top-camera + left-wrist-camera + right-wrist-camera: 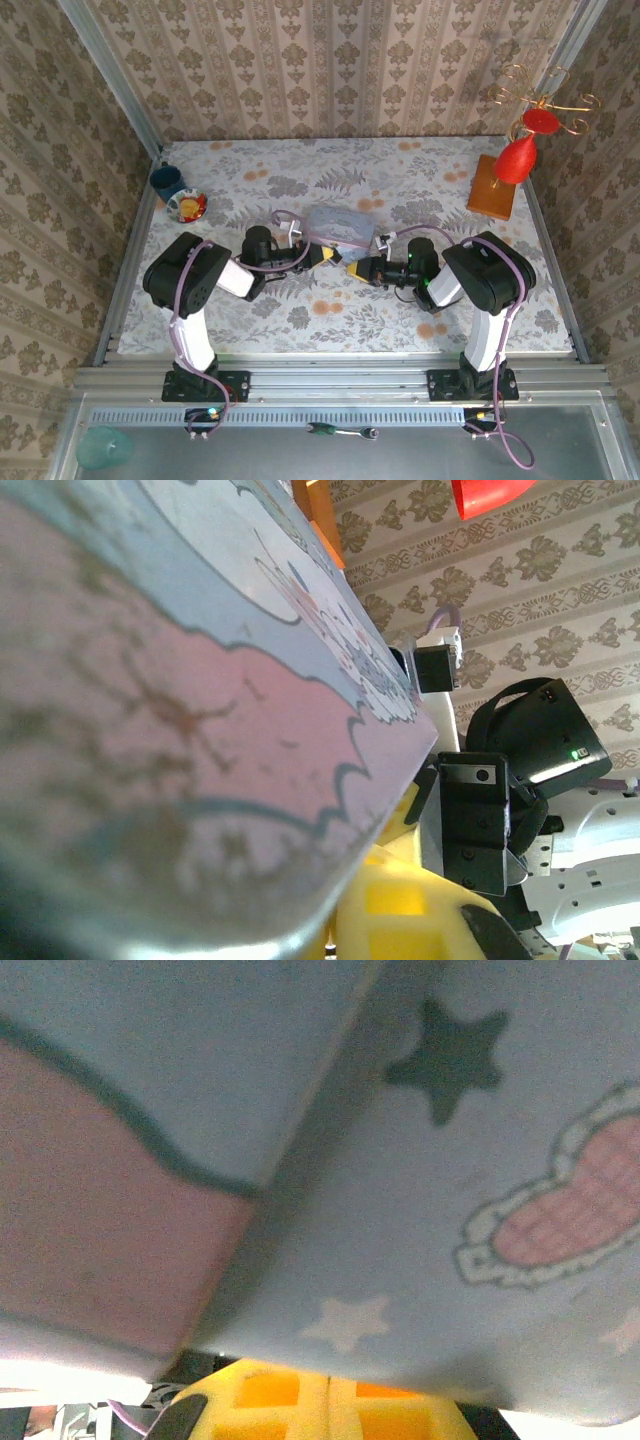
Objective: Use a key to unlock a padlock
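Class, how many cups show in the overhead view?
2. A dark blue cup at the floral table's far-left corner; a translucent teal cup on the grey shelf, near left. Others may be hidden.

**Three eyes, one tin between them**

My top camera sits high behind my bases and looks down over the whole table (330, 310). My bases lie at the bottom edge of its frame and the back wall (330, 70) at the top. From there the pastel tin (340, 226) is small, near frame centre.

My left wrist camera is hard against that tin, which blurs across the left and centre of its frame. It faces across to my right arm (530, 740) at the right edge, with wallpaper behind.

My right wrist camera is nearer yet. The tin's painted faces are soft with closeness, and my own yellow fingers (320, 1395) sit at the bottom edge.

All three views share the tin
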You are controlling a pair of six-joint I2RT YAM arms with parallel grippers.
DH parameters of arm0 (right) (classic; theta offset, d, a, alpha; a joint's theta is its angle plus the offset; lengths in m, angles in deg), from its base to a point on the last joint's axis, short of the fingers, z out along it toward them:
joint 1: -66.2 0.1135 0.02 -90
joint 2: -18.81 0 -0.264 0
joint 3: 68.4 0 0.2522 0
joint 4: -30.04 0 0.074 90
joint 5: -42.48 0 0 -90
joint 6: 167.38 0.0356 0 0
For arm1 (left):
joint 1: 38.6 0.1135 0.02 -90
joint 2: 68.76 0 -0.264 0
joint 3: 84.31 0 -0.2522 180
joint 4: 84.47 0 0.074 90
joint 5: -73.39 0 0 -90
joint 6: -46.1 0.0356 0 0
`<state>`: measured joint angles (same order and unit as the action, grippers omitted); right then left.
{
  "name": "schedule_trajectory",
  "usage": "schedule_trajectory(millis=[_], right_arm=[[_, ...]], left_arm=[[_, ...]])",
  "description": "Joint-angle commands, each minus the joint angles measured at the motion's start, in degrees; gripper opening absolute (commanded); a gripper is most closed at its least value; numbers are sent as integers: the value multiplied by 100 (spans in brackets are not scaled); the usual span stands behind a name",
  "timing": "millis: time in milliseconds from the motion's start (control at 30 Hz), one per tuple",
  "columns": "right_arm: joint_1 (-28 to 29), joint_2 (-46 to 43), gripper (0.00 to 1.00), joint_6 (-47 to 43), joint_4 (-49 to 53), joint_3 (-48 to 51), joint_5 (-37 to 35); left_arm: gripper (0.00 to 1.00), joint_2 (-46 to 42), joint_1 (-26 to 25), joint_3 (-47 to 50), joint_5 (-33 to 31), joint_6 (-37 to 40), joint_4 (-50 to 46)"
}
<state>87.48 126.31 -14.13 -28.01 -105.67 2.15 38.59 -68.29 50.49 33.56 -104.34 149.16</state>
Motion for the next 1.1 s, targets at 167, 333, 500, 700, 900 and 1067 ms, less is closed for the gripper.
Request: schedule_trajectory(millis=[167, 333, 500, 700, 900, 1067], right_arm=[[43, -203, 0, -12, -248, 80, -19], [52, -198, 0, -23, -250, 101, -45], [52, -192, 0, 16, -248, 56, -121], [52, -277, 0, 113, -263, -22, -194], [-6, -295, 0, 137, -249, -66, -168], [-338, -253, 0, 141, -252, -81, -52]], left_arm=[[0, 102, -63, 42, 133, -24, 386], [0, 67, -80, 24, 116, 0, 309], [0, 2, -180, 30, 84, -71, 317], [0, 13, -538, 94, -73, -257, 526], [0, -11, -672, 120, -36, -279, 518], [0, -82, -643, 165, 144, -266, 462]])
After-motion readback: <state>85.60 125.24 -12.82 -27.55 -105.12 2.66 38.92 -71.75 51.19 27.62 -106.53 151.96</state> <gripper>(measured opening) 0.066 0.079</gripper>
